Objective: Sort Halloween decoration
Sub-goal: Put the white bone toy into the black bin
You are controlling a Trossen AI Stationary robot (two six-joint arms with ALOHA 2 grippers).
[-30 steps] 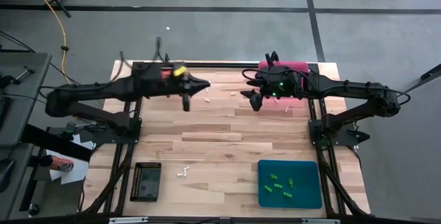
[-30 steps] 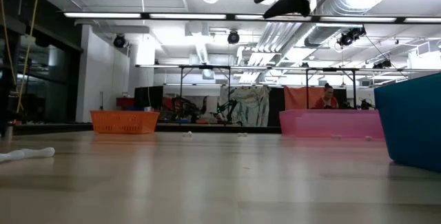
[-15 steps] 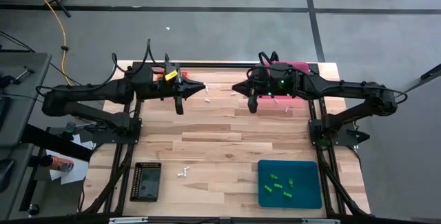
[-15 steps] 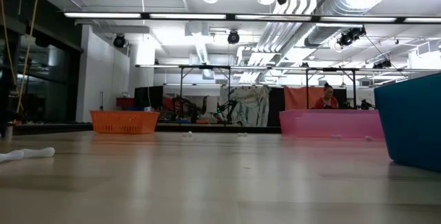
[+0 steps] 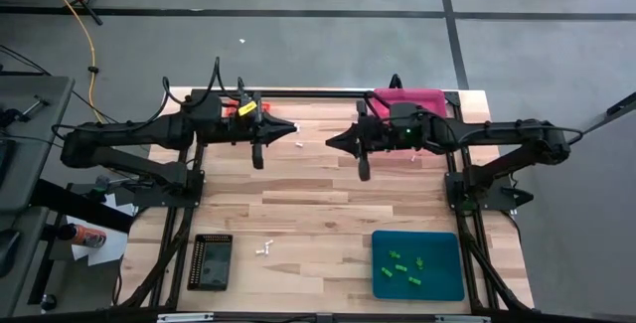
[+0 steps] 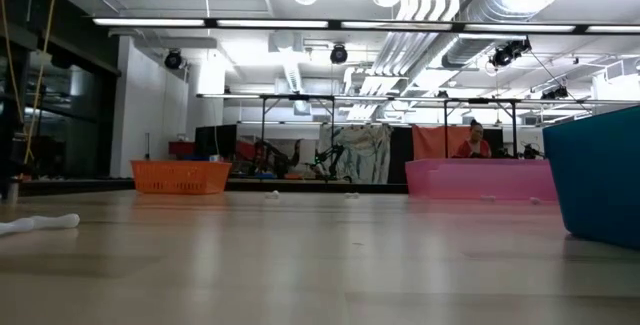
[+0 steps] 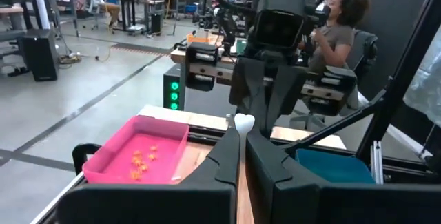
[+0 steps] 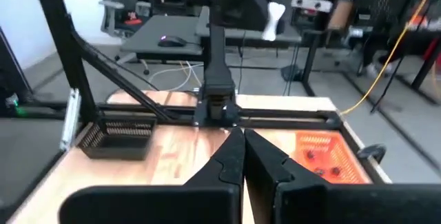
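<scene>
My left gripper (image 5: 295, 126) is high over the table's far middle, pointing toward the table's right, shut on a small white bone-shaped trinket (image 7: 243, 122). The trinket also shows in the right wrist view (image 8: 274, 18). My right gripper (image 5: 330, 141) faces the left one, pointing toward the table's left; it is shut and empty (image 8: 238, 138). Loose white trinkets lie on the wood: one below the left gripper (image 5: 299, 145), others near the pink tray (image 5: 410, 157) and at the near side (image 5: 265, 248). Green trinkets (image 5: 402, 266) lie in the teal tray. My left gripper pinches the white trinket between its two fingertips, and the trinket's knobbed end (image 7: 243, 120) sticks out past them. The fingers lie about level, pointing toward the table's right. The trinket is lifted clear of the table.
An orange tray (image 5: 241, 107) at the far left is partly hidden under the left arm. A pink tray (image 5: 409, 97) with orange trinkets stands at the far right, a teal tray (image 5: 447, 273) near right, a black tray (image 5: 211, 260) near left. A person sits beyond the table (image 7: 337, 24).
My right gripper has gone toward the table's left and a little toward the near edge, rising out of the low view, and now faces the left gripper. My left gripper has stayed shut on the white trinket, drawn back slightly and turned about its wrist.
</scene>
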